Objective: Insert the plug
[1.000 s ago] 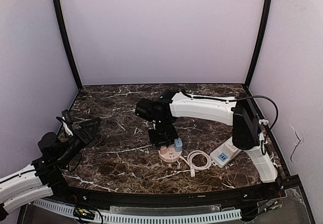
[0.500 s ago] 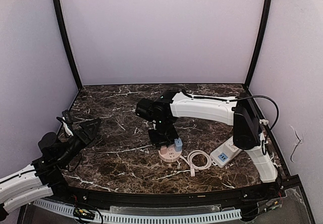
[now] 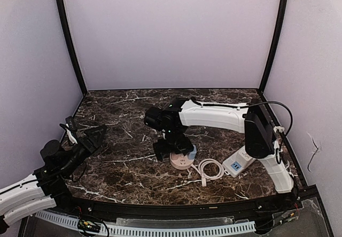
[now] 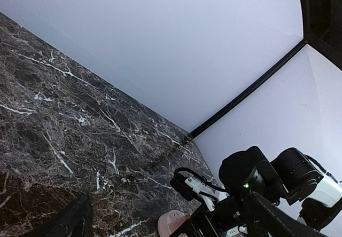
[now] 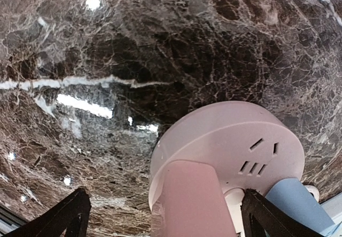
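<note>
Round pink socket [image 5: 230, 141] on veined marble [image 5: 107, 45]

No legible text anywhere; blue label [image 3: 235, 166] on the white box [image 3: 243, 159] too small for reading.

Right arm [image 3: 214, 114] stretches left to the middle, right gripper [image 3: 173, 147] pointing down, jaws wide; left gripper [image 3: 95, 135] hovers near-left, likewise spread.

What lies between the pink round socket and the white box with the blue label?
A coiled white cable lies between the pink socket and the white box; the top view shows it.
</note>
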{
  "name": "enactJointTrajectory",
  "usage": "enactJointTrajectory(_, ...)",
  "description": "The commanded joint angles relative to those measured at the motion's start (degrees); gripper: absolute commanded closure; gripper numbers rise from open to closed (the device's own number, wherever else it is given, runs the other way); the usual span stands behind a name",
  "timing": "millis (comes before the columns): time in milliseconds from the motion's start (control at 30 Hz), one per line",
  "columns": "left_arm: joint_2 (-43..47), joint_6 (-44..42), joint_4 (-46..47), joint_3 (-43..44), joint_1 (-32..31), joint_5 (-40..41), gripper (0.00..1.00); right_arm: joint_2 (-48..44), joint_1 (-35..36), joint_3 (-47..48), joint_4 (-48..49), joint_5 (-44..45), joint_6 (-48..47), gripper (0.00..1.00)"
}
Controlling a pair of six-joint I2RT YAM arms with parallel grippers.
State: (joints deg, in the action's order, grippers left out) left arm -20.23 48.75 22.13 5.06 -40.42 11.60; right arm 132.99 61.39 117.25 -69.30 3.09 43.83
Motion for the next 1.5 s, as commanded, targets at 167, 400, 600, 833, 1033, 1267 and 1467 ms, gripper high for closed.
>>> enactJointTrajectory(167, 1.0, 0.27, -1.27, -1.18, -0.27, 0.36, 0.01, -3.17, 0.1, 7.46, -2.83, 0.75, 0.77, 0.01)
enactJointTrajectory(400, 1.26, -0.01, -1.21, -1.28, -0.27, 0.79, 0.01, -7.81, 0.33, 8.59, -2.9, 5.57, -1.2, 0.02)
enactJointTrajectory(600, 1.71, -0.5, -1.5, -1.28, -0.27, 1.24, 0.01, -15.46, 0.57, 2.87, 3.59, 10.16, -3.55, 0.01)
enactJointTrajectory(833, 3.47, -2.13, -4.11, -0.57, -0.27, 2.9, 0.01, -24.4, 0.7, -6.08, 13.51, 14.91, -8.26, 0.01)
enactJointTrajectory(1033, 7.91, -5.19, -9.39, 0.36, -0.27, 7.34, 0.01, -35.01, 0.77, -18.55, 26.31, 19.51, -13.22, 0.01)
enactJointTrajectory(1267, 9.86, -10.94, -13.74, 2.53, -0.19, 15.39, 0.01, -47.8, 0.76, -34.02, 40.9, 23.84, -19.38, 0.01)
enactJointTrajectory(1467, 9.7, -18.39, -15.89, 5.29, -0.16, 23.81, 0.01, -60.45, 0.43, -49.54, 54.27, 29.22, -27.14, 0.01)
